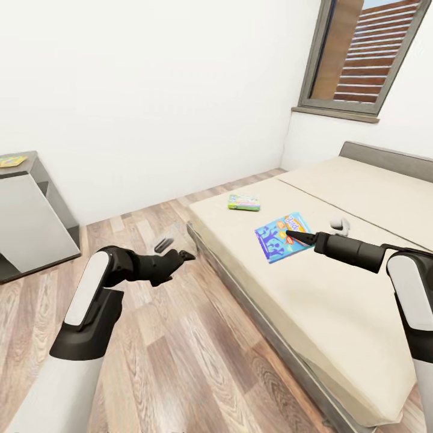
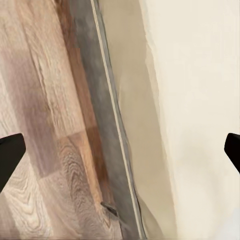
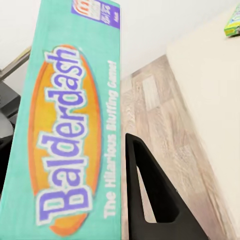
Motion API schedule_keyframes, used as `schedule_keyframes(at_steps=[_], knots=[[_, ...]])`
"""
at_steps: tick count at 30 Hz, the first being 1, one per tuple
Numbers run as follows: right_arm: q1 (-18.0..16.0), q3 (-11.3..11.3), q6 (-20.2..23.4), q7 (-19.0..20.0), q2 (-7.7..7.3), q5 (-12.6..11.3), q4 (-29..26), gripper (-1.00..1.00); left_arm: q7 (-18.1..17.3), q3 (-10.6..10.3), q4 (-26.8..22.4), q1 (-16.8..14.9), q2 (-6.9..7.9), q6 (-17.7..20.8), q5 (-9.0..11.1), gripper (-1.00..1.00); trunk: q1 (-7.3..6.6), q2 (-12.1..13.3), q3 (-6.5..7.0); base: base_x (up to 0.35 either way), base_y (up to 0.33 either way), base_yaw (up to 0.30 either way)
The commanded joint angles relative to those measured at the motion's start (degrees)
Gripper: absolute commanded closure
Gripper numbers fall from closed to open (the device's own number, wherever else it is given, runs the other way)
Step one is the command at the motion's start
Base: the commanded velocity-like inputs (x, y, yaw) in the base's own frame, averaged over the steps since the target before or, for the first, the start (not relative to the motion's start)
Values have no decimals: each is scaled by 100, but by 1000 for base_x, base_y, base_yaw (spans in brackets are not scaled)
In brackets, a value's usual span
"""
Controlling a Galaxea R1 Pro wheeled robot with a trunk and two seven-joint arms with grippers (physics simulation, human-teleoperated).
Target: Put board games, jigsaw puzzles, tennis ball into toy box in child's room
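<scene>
- Head view shows the bed, the biggest thing here, along my right side; I stand beside it because two board games lie on it.
- Off to my left stands the counter, where, by the task, the toy box waits.
- My left hand hovers over the floor by the bed's edge, fingers spread wide and holding nothing, free for the next pick.
- My right hand is closed on the blue board game, one finger pressed to its side for a lift.
- Farther up the mattress lies the green board game, untouched.
</scene>
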Motion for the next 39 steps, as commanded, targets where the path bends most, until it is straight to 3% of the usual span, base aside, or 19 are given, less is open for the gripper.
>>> schedule_keyframes(at_steps=[1, 3, 4, 6, 10, 13, 14, 16, 19, 23, 25, 28, 36, 39], knots=[[-4, -22, 28, 50, -2, 21, -2, 100, 2, 4, -14, 180, 8, 30, 48, -100, -23, 38, 14, 0, 32, 257], [-5, -17, 28, 44, 1, 26, -1, 100, -154, 12, -24, 530, 23, 27, 39, -100, -67, 118, 50, 0, 21, 271], [-5, 24, 28, 40, 3, 29, 0, 100, -380, 19, -30, 893, 156, 28, -3, -100, -89, 158, 69, 0, 7, 289], [-5, 39, 28, 40, 4, 30, -2, 100, -526, -20, -12, 1089, 336, 25, -31, -100, -133, 238, 105, 0, 4, 292], [1, 160, 28, 29, 45, 34, -7, 100, -949, 14, 17, 1755, 528, 13, -181, -100, -221, 399, 177, 0, 2, 295], [3, 532, 28, -146, 68, 171, -6, 100, -1434, 86, 30, 2121, 631, -17, -499, -100, -287, 519, 230, 0, 0, 297], [3, 789, 28, -493, 77, 330, -8, 100, -2013, 114, 117, 2371, 659, -60, -1027, -100, -308, 559, 248, 0, 0, 297], [3, 893, 28, -660, 77, 386, -8, 100, -2480, 117, 204, 2516, 644, -87, -1403, -100, -352, 640, 284, 0, 0, 297], [4, 970, 28, -771, 77, 425, -9, 100, -3152, 120, 652, 2631, 637, -300, -1905, -100, -418, 760, 337, 0, 0, 297], [4, 996, 28, -803, 85, 436, -9, 100, -3718, 99, 1244, 2665, 621, -749, -2143, -100, -506, 920, 402, 0, 0, 289], [4, 971, 28, -807, 80, 441, -9, 100, -4294, 43, 1686, 2678, 596, -1323, -2257, -100, -550, 1000, 434, 0, 0, 190], [8, 946, 28, -798, 75, 441, -9, 100, -4654, -98, 1872, 2684, 587, -1625, -2306, -100, -616, 1121, 486, 0, 0, 91], [18, 964, 28, -791, 87, 440, -9, 100, -4873, -243, 1917, 2687, 629, -1870, -2407, -100, -792, 1442, 628, 0, 0, 21], [31, 1012, 28, -791, 97, 437, -9, 100, -4900, -245, 1957, 2688, 606, -1894, -2641, -100, -858, 1562, 682, 0, 0, 3]])
